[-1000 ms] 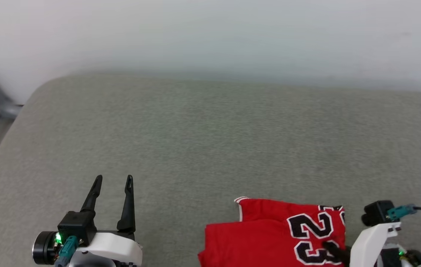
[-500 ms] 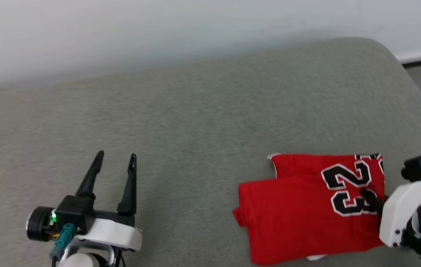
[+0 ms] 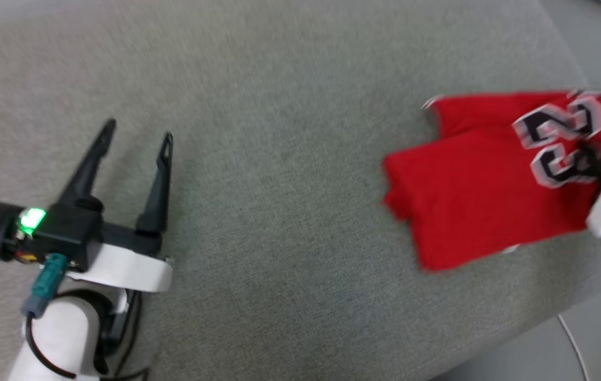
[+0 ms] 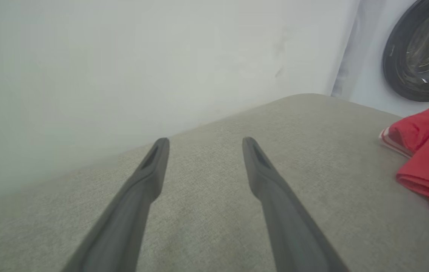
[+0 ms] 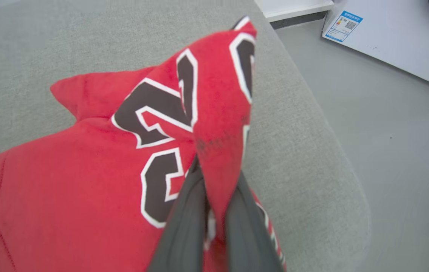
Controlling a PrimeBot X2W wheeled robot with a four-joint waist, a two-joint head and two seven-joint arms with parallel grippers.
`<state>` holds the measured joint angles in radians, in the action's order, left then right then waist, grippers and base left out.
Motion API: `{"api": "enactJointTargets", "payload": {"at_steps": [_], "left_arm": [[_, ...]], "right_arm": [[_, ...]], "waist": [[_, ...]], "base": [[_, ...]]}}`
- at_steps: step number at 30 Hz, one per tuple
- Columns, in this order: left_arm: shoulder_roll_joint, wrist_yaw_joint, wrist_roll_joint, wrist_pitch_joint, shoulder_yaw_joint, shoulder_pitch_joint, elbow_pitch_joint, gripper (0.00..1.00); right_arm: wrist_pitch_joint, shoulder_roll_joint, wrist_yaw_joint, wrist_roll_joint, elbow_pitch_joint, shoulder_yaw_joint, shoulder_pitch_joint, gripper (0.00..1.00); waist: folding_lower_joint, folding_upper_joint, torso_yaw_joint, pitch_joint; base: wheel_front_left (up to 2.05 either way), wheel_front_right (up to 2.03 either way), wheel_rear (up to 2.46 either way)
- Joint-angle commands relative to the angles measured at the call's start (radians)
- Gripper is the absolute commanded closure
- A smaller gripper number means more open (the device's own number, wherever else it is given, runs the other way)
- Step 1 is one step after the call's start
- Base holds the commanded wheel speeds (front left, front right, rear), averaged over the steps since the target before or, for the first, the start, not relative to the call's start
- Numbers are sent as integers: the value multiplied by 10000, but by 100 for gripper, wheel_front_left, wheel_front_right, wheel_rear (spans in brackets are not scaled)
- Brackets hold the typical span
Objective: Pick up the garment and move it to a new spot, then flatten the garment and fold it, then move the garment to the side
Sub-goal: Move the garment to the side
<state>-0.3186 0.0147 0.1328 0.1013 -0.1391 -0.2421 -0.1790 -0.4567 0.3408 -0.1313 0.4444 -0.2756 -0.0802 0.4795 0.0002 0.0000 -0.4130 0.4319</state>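
left gripper (image 3: pixel 139 129): jaws spread wide, nothing between them, bare worktop (image 3: pixel 279 222) under and ahead of them; can't tell if the tips touch it
green light (image 3: pixel 32 218): lit on the dark block behind the left jaws
right gripper (image 5: pixel 217 181): jaws pressed together on a fold of the shirt, tips buried in the cloth
shirt (image 3: pixel 480 180): red, folded, lying on the worktop; one ridge is pinched between the right jaws and stands up above them, the rest spreads to the left of those jaws; well apart from the left jaws, off to their right
numbers (image 5: pixel 154 113): black with white outline, right at the right jaws, running up over the pinched ridge
striped trim (image 4: pixel 390 138): red and white shirt edge, far right of the left jaws
worktop detail: grey fabric cover, rounded corner just beyond the right jaws
floor (image 5: pixel 407 151): grey, right of the right jaws, past the worktop edge
washer door (image 4: pixel 422 49): dark, round, beyond the left jaws to the right, behind the shirt
sticker (image 5: pixel 342 26): on a white unit, up and right of the right jaws
wall (image 4: pixel 123 75): pale, straight ahead of the left jaws
head view: motion-blurred
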Motion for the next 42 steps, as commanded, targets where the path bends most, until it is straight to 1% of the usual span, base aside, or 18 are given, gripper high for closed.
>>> {"api": "enactJointTargets", "payload": {"at_steps": [1, 4, 5, 9, 12, 17, 18, 19, 20, 21, 27, 32, 37, 42], "left_arm": [[-114, 35, -63, -30, 35, -181, -89, 0], [-280, 121, -193, -349, -46, -620, -542, 0], [-350, 153, -253, -502, -92, -852, -808, 0], [-343, 164, -324, -704, -226, -1255, -1203, 0], [-327, 171, -355, -795, -326, -1443, -1402, 0], [-338, 122, -391, -874, -358, -1600, -1568, 0], [-339, 124, -391, -865, -370, -1621, -1580, 0], [-336, 129, -390, -855, -387, -1660, -1595, 0], [-330, 105, -383, -846, -378, -1691, -1594, 0], [-323, 89, -365, -820, -386, -1700, -1573, 0], [-120, 10, -210, -533, -489, -1601, -1167, 0], [150, -149, 40, -118, -545, -1247, -583, 0], [489, -358, 316, 448, -490, -709, 205, 0], [874, -614, 611, 909, -498, -31, 1044, 0]], "right_arm": [[119, 109, 13, -96, -100, -130, 344, 100], [457, 457, 15, -277, -692, -867, 933, 100], [651, 712, 15, -473, -1180, -1346, 1263, 100], [1112, 1261, 15, -871, -2147, -2198, 1965, 100], [1465, 1472, 15, -1202, -2883, -2636, 2382, 100], [2252, 1351, 15, -1746, -3830, -2885, 3000, 100], [2486, 1361, 15, -1937, -4026, -2906, 3076, 89], [2703, 1328, 15, -2059, -4219, -2947, 3194, 64], [2913, 1309, 15, -2198, -4415, -3008, 3302, 26], [3213, 1334, 15, -2359, -4527, -3023, 3374, 0], [5312, 1577, 15, -3221, -5111, -3082, 3611, 0], [6538, 1819, 15, -3442, -5353, -2760, 3530, 0], [7078, 1846, 15, -3315, -4857, -2143, 3009, 0], [7197, 1586, 15, -3018, -3917, -1576, 1983, 0]], "waist": [[-2, 0, -262, 910], [-2, 0, -120, 1459], [-2, 0, -1, 1702], [-2, 0, 286, 2064], [-2, 0, 453, 2293], [-2, 0, 622, 2684], [-2, 0, 658, 2740], [-2, 0, 693, 2783], [-2, 0, 722, 2819], [-2, 0, 750, 2833], [-2, 0, 1013, 2498], [-2, 0, 1290, 1779], [-2, 0, 1609, 686], [-2, 0, 2024, -485]], "base": [[0, 0, 0], [0, 0, 0], [0, 0, 0], [0, 0, 0], [0, 0, 0], [0, 0, 0], [0, 0, 0], [0, 0, 0], [0, 0, 0], [0, 0, 0], [0, 0, 0], [0, 0, 0], [0, 0, 0], [0, 0, 0]]}}
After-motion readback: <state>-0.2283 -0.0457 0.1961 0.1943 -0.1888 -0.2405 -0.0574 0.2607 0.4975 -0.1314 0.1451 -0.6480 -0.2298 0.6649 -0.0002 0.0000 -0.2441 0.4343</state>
